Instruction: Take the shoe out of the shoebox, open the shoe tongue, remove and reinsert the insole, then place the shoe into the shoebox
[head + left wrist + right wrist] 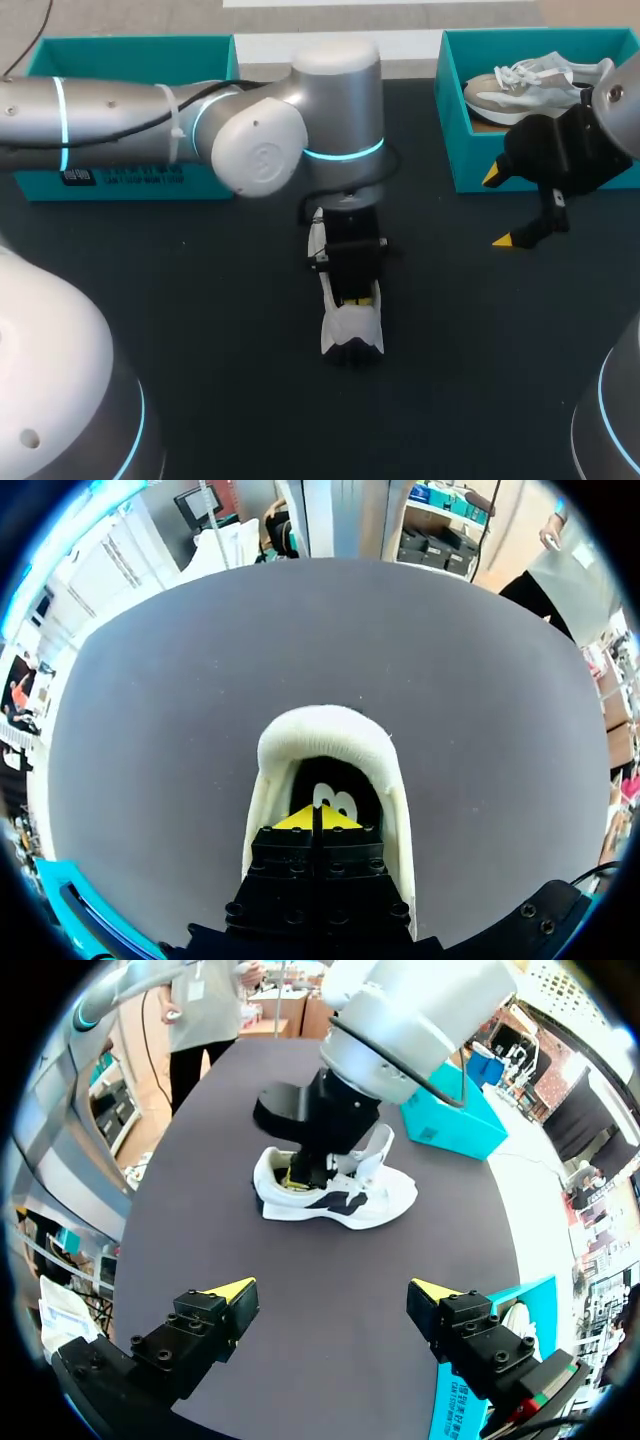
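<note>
Two grippers, opposite states.

Left gripper (317, 818): clenched, yellow tips flush against each other, pushed down into the opening of the shoe (322, 738), just above the insole (333, 795). Can't tell whether anything thin is pinched between the tips.

Writing: none legible. Insole dark, with a white logo mark half hidden behind the tips. Dark logo patch on shoe's side, seen in right wrist view. Left box (130, 160) with a black label on its front wall, dark print beside it too small to make out.

Shoe: white to cream, thick padded collar curving round the fingers, white laces, pale sole. Standing on its sole near middle of table (200, 320), directly under left arm's wrist, outside both boxes. Upper spread open round the fingers.

Right gripper (333, 1290): released, fingers spread wide, nothing between them, nothing touched. Hanging over bare table just in front of right box (448, 130), well apart from shoe, pointed toward it.

Right box: teal, open, at far right of table. Second shoe (530, 85) inside, pale grey and white, white laces, lying on its side as far as can be told.

Left box: teal, open, far left of table, partly behind left arm. Contents not visible.
</note>
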